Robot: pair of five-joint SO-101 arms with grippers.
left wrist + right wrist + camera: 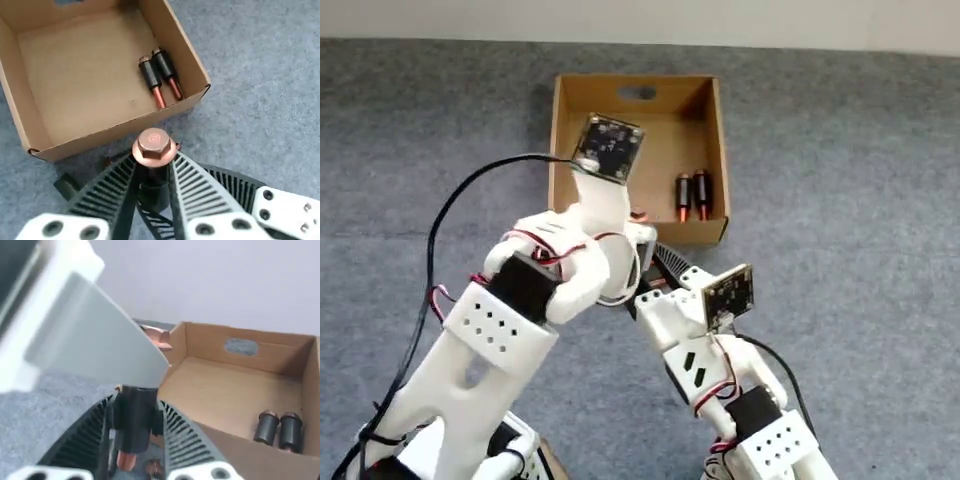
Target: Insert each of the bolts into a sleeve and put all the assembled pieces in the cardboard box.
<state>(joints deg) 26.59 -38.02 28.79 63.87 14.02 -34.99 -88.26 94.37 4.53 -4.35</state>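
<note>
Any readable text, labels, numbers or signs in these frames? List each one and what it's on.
None legible in any view.
On the camera board: component marks, too small to read.
On the head of the bolt in the left pincer: a faint stamp, too blurred to read.
On the sleeve in the right pincer: nothing, plain black.
On the cardboard box: no print.

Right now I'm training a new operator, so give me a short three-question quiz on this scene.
1. How many assembled black-sleeve-and-copper-bolt pieces lie in the brown cardboard box?
2. True or false: the left tool is open.
3. Fill in: the right tool grips a black cylindrical ____.
Key: 1, two. 2, false: it is shut on the copper hex-head bolt. 3, sleeve.
</note>
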